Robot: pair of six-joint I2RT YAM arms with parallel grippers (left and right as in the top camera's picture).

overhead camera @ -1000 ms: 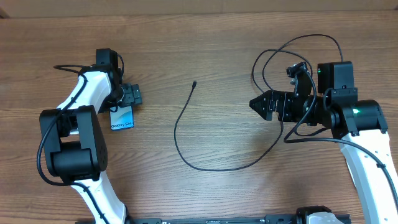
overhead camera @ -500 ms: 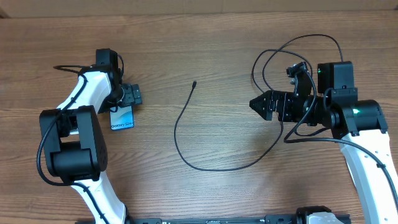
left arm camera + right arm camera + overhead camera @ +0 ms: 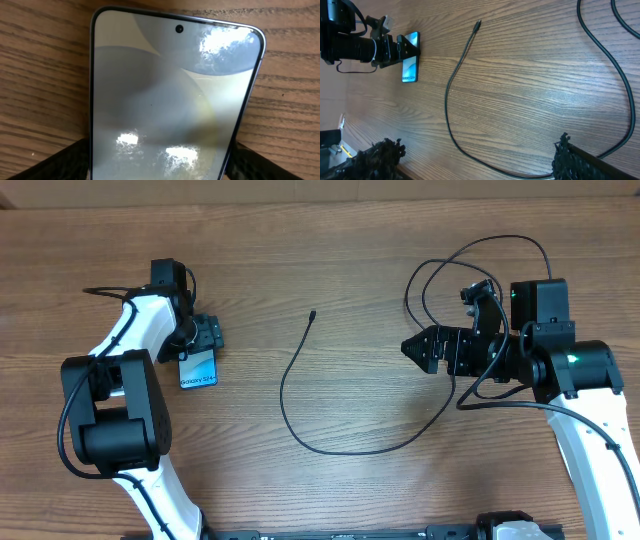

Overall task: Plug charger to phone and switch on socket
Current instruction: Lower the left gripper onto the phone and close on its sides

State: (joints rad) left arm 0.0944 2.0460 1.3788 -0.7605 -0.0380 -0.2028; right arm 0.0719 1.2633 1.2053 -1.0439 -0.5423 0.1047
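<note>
The phone (image 3: 198,368) lies flat on the wooden table at the left, its screen lit and "Galaxy" text along its near edge. It fills the left wrist view (image 3: 175,100). My left gripper (image 3: 200,348) is at its far end, with a finger against each long edge (image 3: 160,162). The charger cable (image 3: 282,390) curves across the middle of the table. Its small connector tip (image 3: 313,313) lies free, well right of the phone. My right gripper (image 3: 415,348) is open and empty above the cable's bend (image 3: 470,165). The charger's plug and the socket are out of view.
The cable's far part loops in black coils (image 3: 470,255) behind the right arm. The right wrist view shows the cable (image 3: 445,105), the phone (image 3: 410,67) and the left gripper far off. The table's back edge (image 3: 320,198) runs along the top.
My left gripper has barely moved, and the phone lies almost as it did. The right arm and the cable have not moved.
</note>
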